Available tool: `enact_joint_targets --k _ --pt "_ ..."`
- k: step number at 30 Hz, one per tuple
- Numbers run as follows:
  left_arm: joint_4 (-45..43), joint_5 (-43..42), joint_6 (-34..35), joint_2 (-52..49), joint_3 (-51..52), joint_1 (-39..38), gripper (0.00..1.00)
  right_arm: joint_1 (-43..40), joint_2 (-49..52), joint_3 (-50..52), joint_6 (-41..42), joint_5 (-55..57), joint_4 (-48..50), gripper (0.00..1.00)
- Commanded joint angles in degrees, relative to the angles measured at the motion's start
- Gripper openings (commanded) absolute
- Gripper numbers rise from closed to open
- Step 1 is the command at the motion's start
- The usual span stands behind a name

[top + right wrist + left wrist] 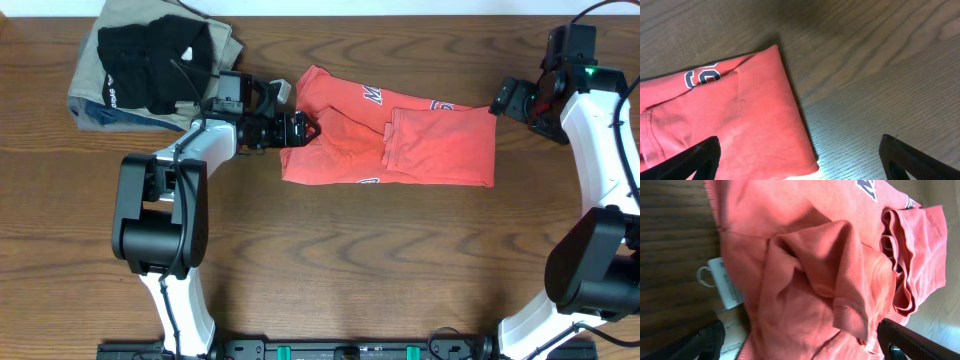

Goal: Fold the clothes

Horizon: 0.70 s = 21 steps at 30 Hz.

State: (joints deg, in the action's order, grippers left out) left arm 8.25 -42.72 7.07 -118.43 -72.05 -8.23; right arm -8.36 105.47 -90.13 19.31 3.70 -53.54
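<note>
Mid-fold, shirt [440, 140] bunched near the far edge.
Left gripper [305, 130] apart astride its bunched end, right gripper [500, 100] apart, empty; next, probably pinch and fold across.

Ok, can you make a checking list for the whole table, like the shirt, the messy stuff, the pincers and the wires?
Surface: brown wooden table, no spills seen.
Job's things: red-orange T-shirt lies mid-table, partly folded and bunched at its left end.
Clutter: black garment lies on a khaki garment in the far left corner.
Grippers: left pincer is open at the shirt's bunched left edge. Right pincer is open by the shirt's far right corner.
Cables: black cable loops beside the black garment. A second cable is at the far right corner.
Surroundings: black rail runs along the near edge.
</note>
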Motion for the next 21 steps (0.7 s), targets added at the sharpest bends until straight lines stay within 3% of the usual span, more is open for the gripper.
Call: enact_joint_targets --k 1,6,12,14,21 --pt "-0.5 -0.1 0.5 -1.4 -0.1 -1.2 0.98 -0.2 0.1 0.2 0.8 0.6 -0.1 0.99" --pt "-1.1 0.7 0.5 -1.8 -0.1 -2.6 0.98 -0.2 0.1 0.2 0.8 0.6 -0.1 0.99" --pt "-1.1 8.2 1.8 -1.8 -0.1 -4.4 0.99 -0.2 0.1 0.2 0.8 0.6 -0.1 0.99" --pt "-1.1 10.7 3.4 -1.8 -0.1 -4.7 0.90 -0.2 0.1 0.2 0.8 0.6 -0.1 0.99" --pt "-1.1 17.1 6.1 -1.8 -0.1 -5.8 0.43 -0.2 0.1 0.2 0.8 0.6 -0.1 0.99"
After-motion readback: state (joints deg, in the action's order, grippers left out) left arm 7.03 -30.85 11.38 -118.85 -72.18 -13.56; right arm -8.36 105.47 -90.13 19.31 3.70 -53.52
